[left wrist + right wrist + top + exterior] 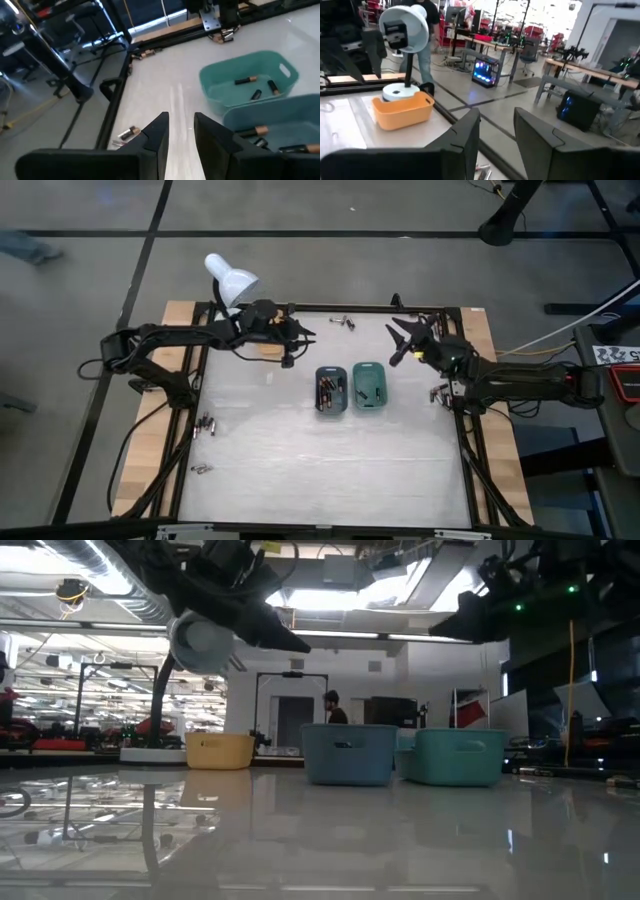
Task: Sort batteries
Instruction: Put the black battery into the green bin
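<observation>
Two trays sit mid-worktop (300, 470); batteries (329, 390) lie in the dark teal tray (331, 408) and green tray (369, 385). Left gripper (300, 338) and right gripper (398, 338) hover apart, fingers parted, holding nothing.

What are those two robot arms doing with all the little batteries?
They are sorting batteries into small trays. Right now both arms hang above the far side of the table with nothing in their fingers: the left gripper near the orange tray, the right gripper beyond the green tray. Some batteries already lie in the green tray and in the dark teal tray. Loose batteries wait at the table's far edge, and more lie at its left side.
</observation>
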You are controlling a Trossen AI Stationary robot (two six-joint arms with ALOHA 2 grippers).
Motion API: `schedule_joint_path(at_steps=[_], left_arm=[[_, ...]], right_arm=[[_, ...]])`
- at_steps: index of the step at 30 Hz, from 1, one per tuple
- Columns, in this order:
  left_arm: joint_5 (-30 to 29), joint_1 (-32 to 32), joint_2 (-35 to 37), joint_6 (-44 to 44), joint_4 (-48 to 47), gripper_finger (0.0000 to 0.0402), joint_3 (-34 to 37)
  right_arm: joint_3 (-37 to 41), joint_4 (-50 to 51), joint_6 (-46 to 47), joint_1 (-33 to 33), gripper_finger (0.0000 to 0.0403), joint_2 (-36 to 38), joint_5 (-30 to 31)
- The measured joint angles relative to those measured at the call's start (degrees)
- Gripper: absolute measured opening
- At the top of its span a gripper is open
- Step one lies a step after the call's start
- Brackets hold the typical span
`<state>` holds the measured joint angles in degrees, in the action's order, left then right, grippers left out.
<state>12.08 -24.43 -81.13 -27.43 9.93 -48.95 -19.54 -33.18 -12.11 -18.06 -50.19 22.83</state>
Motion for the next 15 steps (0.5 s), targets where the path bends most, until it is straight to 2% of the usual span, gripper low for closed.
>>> schedule_joint_path(at_steps=[5,9,11,13,15], left_arm=[[0.03,-1.25,-3.76,-3.21,1.66,0.0081,0.0],[0.26,-2.22,-7.65,-3.71,4.19,0.0081,0.02],[1.99,-2.46,-8.88,-4.46,6.47,0.0081,0.04],[4.31,-2.51,-9.71,-4.32,9.59,0.0081,0.03],[6.48,-2.5,-10.1,-4.0,11.98,0.0081,0.02]], right_arm=[[-1.1,1.63,-6.43,0.0,0.0122,0.02,-2.15],[-1.16,0.09,-3.25,0.02,0.0122,0.01,-8.92],[-1.87,1.56,-1.39,0.04,0.0122,0.09,-9.25],[-5.3,10.59,2.22,0.02,0.0122,0.09,-5.39],[-11.52,27.39,5.54,0.0,0.0122,-0.14,-1.73]])
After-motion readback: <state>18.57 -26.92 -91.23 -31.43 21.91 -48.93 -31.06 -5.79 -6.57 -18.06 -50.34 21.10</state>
